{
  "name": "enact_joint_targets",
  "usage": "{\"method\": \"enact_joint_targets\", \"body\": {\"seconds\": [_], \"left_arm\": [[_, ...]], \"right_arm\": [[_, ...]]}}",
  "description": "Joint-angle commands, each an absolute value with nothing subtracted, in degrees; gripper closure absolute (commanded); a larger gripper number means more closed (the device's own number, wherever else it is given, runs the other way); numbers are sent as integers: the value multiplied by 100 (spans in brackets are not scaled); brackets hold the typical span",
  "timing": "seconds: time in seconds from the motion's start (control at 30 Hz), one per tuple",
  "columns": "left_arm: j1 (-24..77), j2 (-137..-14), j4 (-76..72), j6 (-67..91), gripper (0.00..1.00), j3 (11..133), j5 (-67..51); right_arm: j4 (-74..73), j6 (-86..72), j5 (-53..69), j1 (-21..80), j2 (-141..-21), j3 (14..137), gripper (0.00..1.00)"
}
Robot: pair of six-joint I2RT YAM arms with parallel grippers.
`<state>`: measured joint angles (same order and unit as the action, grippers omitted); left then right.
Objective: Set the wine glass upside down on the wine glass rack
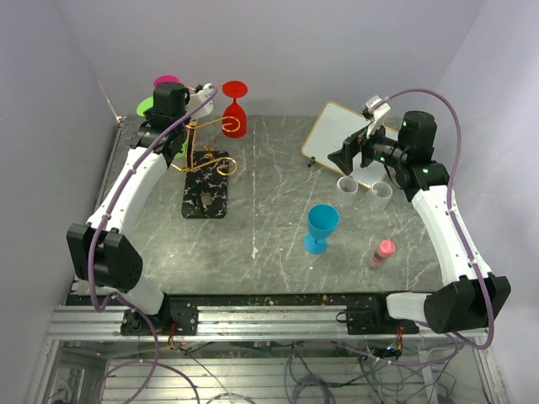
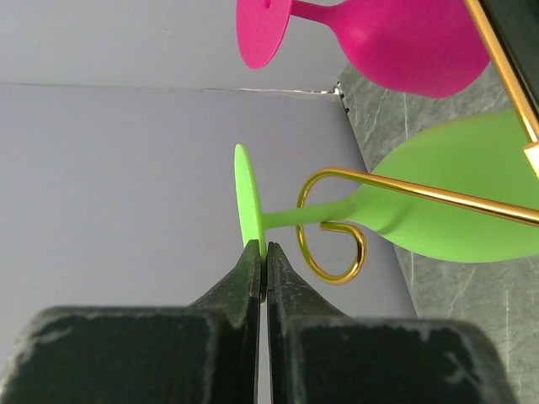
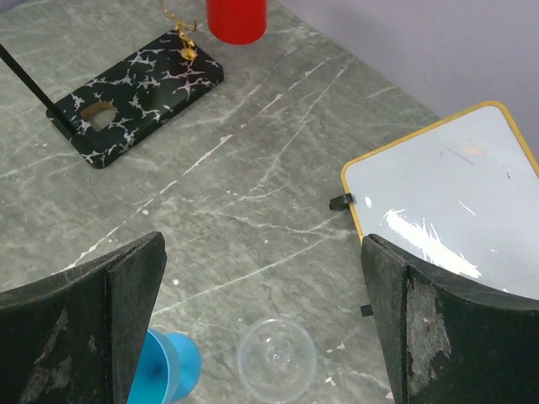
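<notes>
My left claw (image 2: 263, 252) was fully closed, and its two fingertips (image 2: 251, 261) met at the edge of the foot of the green wine glass (image 2: 455, 194). From my left wrist view I could not tell if the thin edge was pinched between them or only touched them. The green wine glass hung on the wine glass rack (image 2: 421, 193), with its stem lying in the curled end of one gold arm and its bowl on the far side of that arm. A pink wine glass (image 2: 396, 42) was just beside it.

In the top view the rack stood at the far left of the desk (image 1: 269, 194) on its black base (image 1: 206, 195) with white marks. A red wine glass (image 1: 235, 118) hung on the right arm of the rack, foot up and bowl down.

My right claw (image 3: 263, 252) was wide open and held nothing. It hovered over the far right part of the desk, near a white board (image 3: 446, 210) with a yellow frame. Under it I saw a clear cup (image 3: 276, 360) and a blue wine glass (image 1: 322, 220), which stood upright on the desk, well apart from the rack. A small pink bottle (image 1: 383, 251) stood to the right of the blue glass.
</notes>
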<state>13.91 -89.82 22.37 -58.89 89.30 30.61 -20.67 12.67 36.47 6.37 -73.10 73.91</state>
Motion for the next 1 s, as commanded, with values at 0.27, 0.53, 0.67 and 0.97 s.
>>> {"method": "enact_joint_targets", "body": {"seconds": [0.27, 0.53, 0.67, 0.97], "left_arm": [[1318, -8584, 2653, -6374, 93, 8627, 3085], [1316, -8461, 2645, -6583, 93, 8544, 2927], [1318, -8466, 2593, -6601, 93, 8596, 3035], [1316, -8632, 2207, -6698, 93, 8592, 3364]], "right_arm": [[-1860, 1160, 3802, 512, -7153, 7289, 0], [-1832, 1108, 3867, 468, -7121, 7269, 0], [-1816, 1082, 3896, 454, -7111, 7262, 0], [-1799, 1042, 3948, 424, -7067, 7242, 0]]}}
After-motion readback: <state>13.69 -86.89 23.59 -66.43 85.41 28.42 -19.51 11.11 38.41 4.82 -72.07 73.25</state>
